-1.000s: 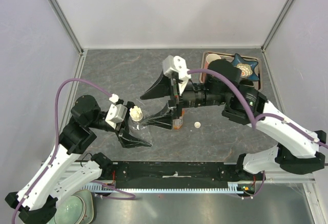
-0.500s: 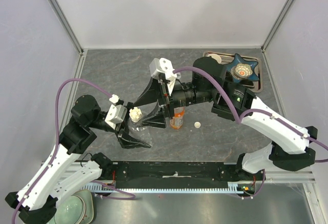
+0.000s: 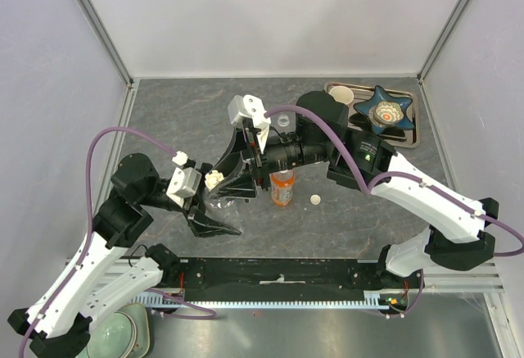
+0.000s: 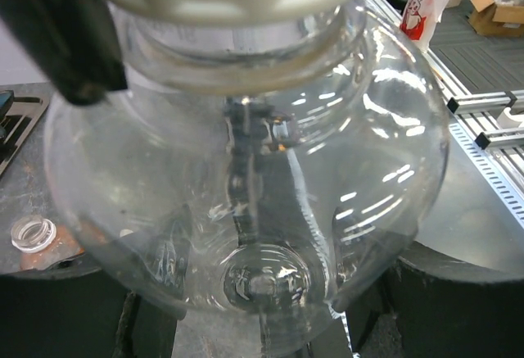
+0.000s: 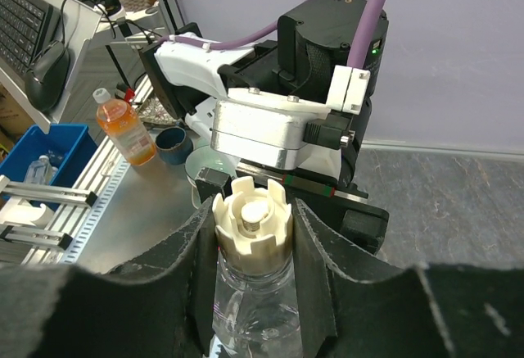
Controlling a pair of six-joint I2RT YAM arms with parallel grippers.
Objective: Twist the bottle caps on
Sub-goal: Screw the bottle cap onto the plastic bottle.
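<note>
- Grey stone-look tabletop [image 3: 180, 120], pale walls [image 3: 270, 14] around.
- Left arm [image 3: 106, 243] reaches in from 7 o'clock, elbow bent; left gripper [image 3: 210, 207] clamps the clear bottle [image 4: 246, 169].
- Right arm [image 3: 417, 198] stretches from 4 o'clock toward 9; right gripper [image 5: 252, 239] hugs the white cap [image 5: 252, 215] atop that bottle.
- Orange bottle [image 3: 282, 188] stands at the clear bottle's 3 o'clock, a loose cap [image 3: 315, 200] just beside.

Metal tray [image 3: 412, 135] far right on table [image 3: 180, 120]: blue star dish [image 3: 385, 111], pale cup [image 3: 341, 95] inside. Green plate [image 3: 123, 335] near-left, off table.
</note>
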